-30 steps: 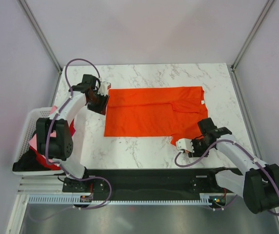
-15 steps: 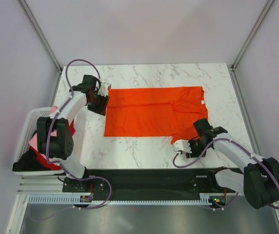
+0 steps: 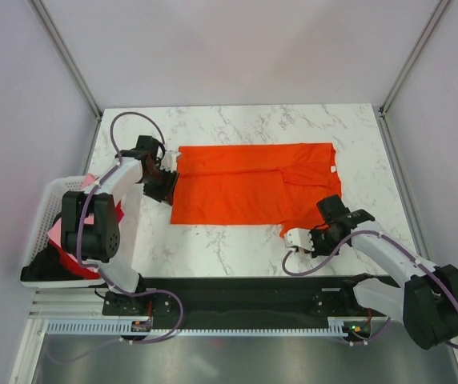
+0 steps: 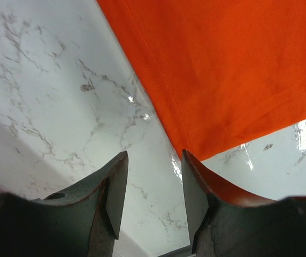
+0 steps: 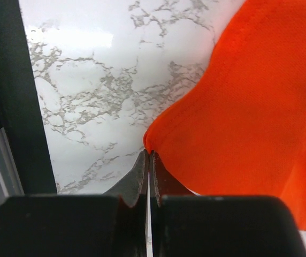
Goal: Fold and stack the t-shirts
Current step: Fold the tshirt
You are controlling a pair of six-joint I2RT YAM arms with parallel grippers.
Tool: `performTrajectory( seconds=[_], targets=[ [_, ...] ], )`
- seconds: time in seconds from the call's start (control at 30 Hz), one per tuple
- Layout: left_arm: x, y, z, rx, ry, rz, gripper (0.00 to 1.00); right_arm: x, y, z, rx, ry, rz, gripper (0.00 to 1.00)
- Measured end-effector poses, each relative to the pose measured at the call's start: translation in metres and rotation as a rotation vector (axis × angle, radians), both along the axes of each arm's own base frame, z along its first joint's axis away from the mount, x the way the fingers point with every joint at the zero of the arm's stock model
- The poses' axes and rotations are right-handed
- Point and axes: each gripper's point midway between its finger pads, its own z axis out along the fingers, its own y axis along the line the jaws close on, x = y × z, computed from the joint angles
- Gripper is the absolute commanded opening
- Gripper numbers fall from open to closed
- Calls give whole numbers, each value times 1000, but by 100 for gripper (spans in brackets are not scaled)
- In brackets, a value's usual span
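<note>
The orange t-shirt (image 3: pixel 245 184) lies flat on the marble table, partly folded, its white neck label (image 3: pixel 333 168) at the right edge. My left gripper (image 3: pixel 167 184) is open over bare marble just left of the shirt's left hem; in the left wrist view (image 4: pixel 153 176) the hem and lower corner of the shirt (image 4: pixel 238 69) lie ahead and to the right. My right gripper (image 3: pixel 291 238) is at the shirt's lower right corner. In the right wrist view (image 5: pixel 149 155) its jaws are shut on the raised edge of the orange cloth (image 5: pixel 249 96).
A white lattice basket (image 3: pixel 49 200) hangs off the table's left edge, holding pink (image 3: pixel 55 234), red (image 3: pixel 70 261) and black (image 3: pixel 41 274) cloth. A black rail (image 3: pixel 237 292) runs along the near edge. Metal frame posts stand at the back corners.
My left gripper has slid nearer along the shirt's left hem. My right gripper has closed on the shirt's lower right corner.
</note>
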Motion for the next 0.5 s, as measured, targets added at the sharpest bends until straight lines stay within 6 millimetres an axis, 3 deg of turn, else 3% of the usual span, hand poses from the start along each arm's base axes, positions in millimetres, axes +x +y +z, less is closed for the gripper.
performTrajectory(
  seconds=[0.13, 0.27, 0.5],
  targets=[
    [-15, -2, -10, -23, 53, -3, 53, 4, 0, 8, 12, -34, -48, 0],
    [-19, -3, -22, -23, 97, -4, 47, 9, 2, 13, 22, -43, -96, 0],
    [-29, -5, -38, -35, 178, -7, 46, 20, 4, 18, 28, -61, -153, 0]
  ],
)
